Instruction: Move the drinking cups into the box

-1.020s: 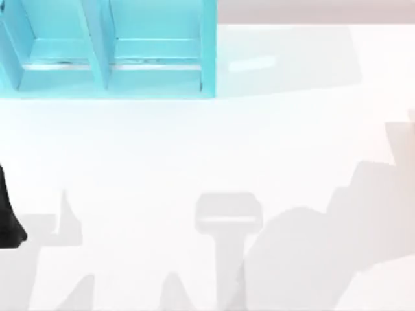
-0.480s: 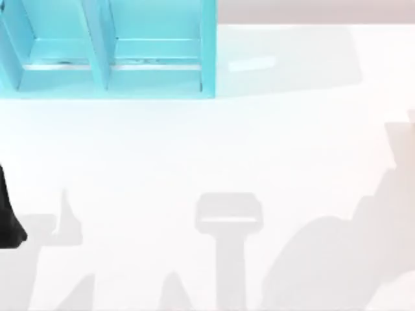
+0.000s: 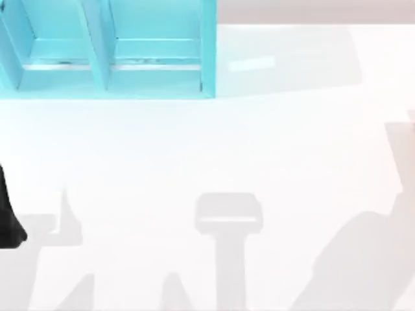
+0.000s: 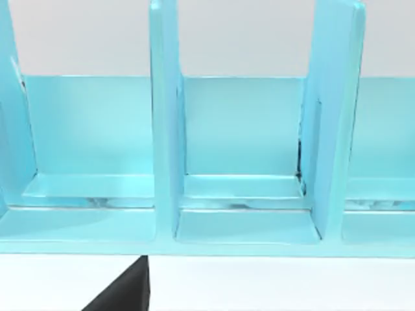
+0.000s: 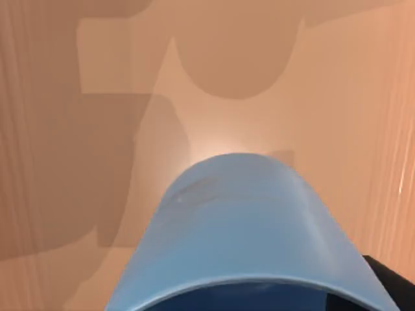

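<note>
The blue cup (image 5: 246,233) sits close under the right wrist over a tan surface, perhaps gripped; I cannot tell. The turquoise rack (image 3: 110,48) occupies the table's (image 3: 259,149) far-left corner.

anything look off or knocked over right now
Nothing stands out. The turquoise divided rack stands square at the table's far left, compartments intact. The plain blue tapered cup sits close under the right wrist camera over a tan surface, undamaged, no spill.
</note>
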You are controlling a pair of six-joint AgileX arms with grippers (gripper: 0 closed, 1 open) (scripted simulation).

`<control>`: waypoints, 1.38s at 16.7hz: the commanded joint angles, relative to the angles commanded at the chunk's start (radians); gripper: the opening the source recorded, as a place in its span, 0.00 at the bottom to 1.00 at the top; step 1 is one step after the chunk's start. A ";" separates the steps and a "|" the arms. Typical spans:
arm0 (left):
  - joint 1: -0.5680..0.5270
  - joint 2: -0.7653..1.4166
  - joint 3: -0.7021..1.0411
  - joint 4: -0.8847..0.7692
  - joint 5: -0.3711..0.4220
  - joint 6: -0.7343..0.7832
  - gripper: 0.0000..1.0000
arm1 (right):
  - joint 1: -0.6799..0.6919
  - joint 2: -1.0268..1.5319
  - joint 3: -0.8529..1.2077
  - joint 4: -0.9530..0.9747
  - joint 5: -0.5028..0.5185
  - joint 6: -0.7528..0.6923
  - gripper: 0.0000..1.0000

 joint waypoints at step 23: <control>0.000 0.000 0.000 0.000 0.000 0.000 1.00 | 0.001 0.000 -0.006 0.006 -0.001 0.001 1.00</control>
